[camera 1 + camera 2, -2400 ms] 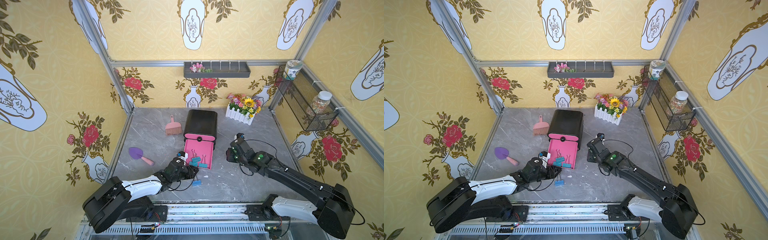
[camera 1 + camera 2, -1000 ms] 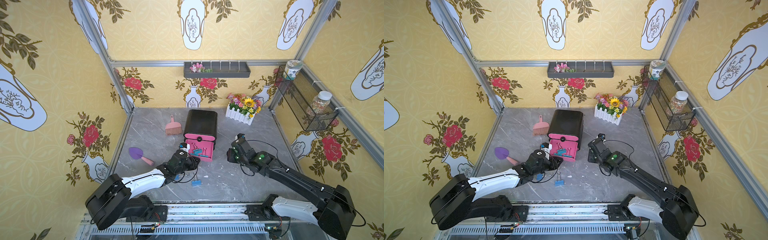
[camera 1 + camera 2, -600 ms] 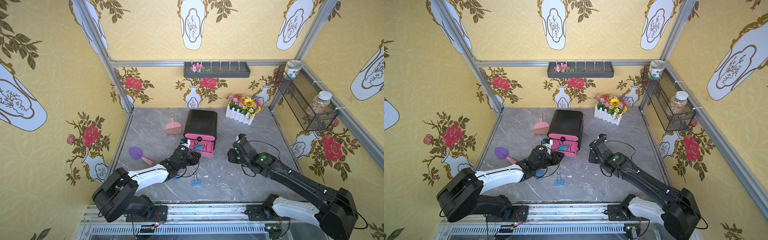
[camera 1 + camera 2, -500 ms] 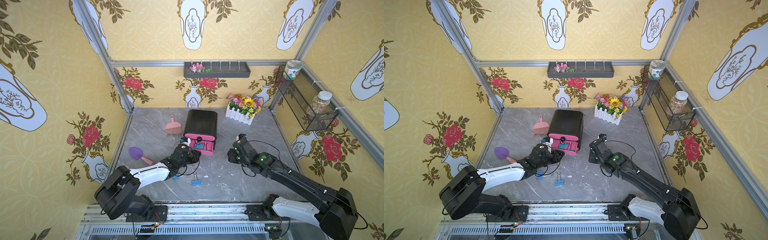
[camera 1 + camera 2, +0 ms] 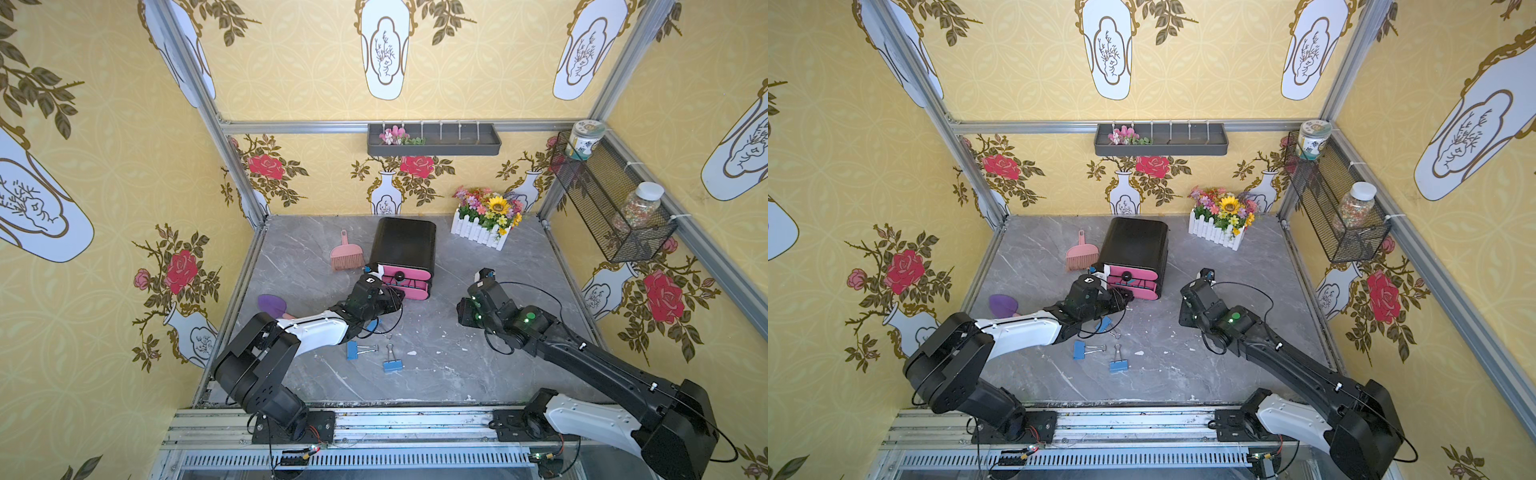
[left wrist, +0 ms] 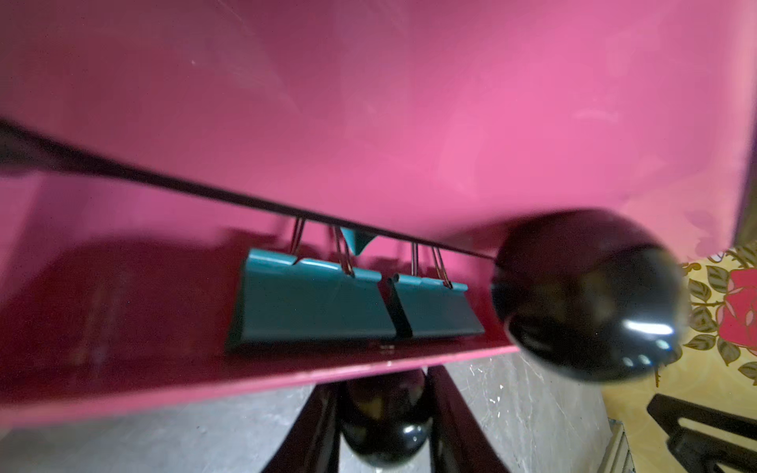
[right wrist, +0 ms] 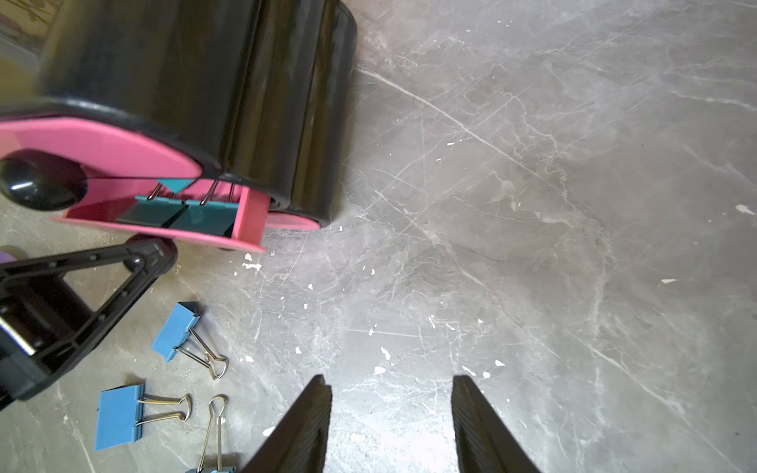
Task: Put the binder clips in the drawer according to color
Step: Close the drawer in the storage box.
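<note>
The black cabinet (image 5: 402, 243) holds pink drawers. Its lower drawer (image 5: 411, 292) stands slightly open, and two teal binder clips (image 6: 311, 305) (image 6: 434, 305) lie side by side inside it, also visible in the right wrist view (image 7: 180, 215). My left gripper (image 5: 397, 296) (image 6: 385, 409) is shut on that drawer's black knob (image 6: 385, 426). Three blue binder clips lie on the table in front of the cabinet (image 5: 357, 350) (image 5: 392, 364) (image 7: 176, 336), the third partly under my left arm. My right gripper (image 5: 464, 311) (image 7: 391, 393) hangs open over bare table, right of the cabinet.
A pink hand brush (image 5: 345, 257) lies left of the cabinet and a purple scoop (image 5: 272, 303) lies by the left wall. A white flower box (image 5: 484, 226) stands at the back right. A wire basket (image 5: 611, 208) with jars hangs on the right wall.
My left gripper has pushed the lower drawer from far out to nearly closed, moving toward the cabinet. The right arm has barely moved.
</note>
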